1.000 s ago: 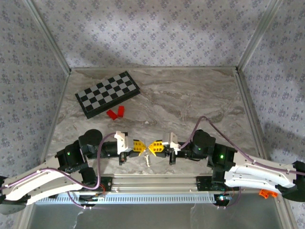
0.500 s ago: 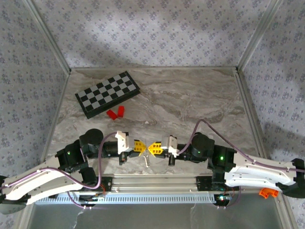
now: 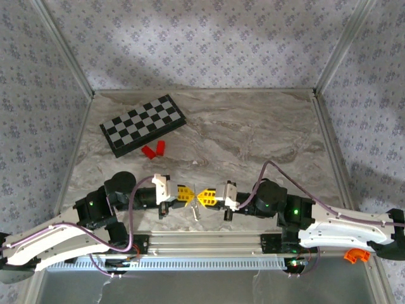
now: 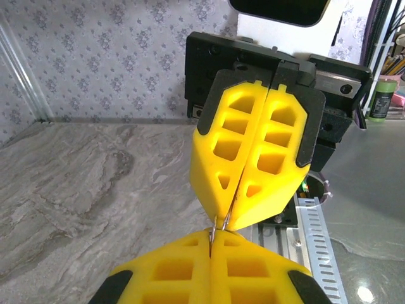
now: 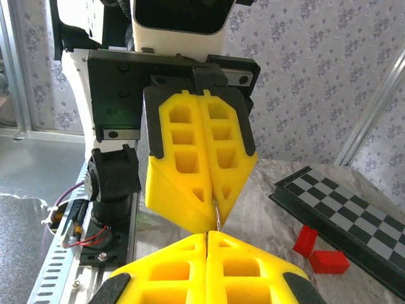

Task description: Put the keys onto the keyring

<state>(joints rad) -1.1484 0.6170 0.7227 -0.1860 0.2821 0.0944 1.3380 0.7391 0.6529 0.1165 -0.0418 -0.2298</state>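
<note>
My two grippers meet tip to tip high above the near edge of the marble table (image 3: pixel 253 133). The left gripper (image 3: pixel 188 194) is shut, and so is the right gripper (image 3: pixel 202 197). A thin silvery bit of the keyring (image 4: pixel 216 229) bridges the small gap between the yellow pads and runs into both seams. In the right wrist view the same wire, the keyring (image 5: pixel 218 214), enters the left gripper's closed pads above my own right gripper (image 5: pixel 206 235). A silvery key hangs below the tips in the top view.
A folded chessboard (image 3: pixel 143 124) lies at the far left, with two red blocks (image 3: pixel 154 149) just in front of it; both also show at the right of the right wrist view. A metal rail (image 3: pixel 209 244) runs along the near edge.
The right wrist and forearm have shifted slightly toward the near edge and to the right. The tips stay together, and the left arm has not moved.
</note>
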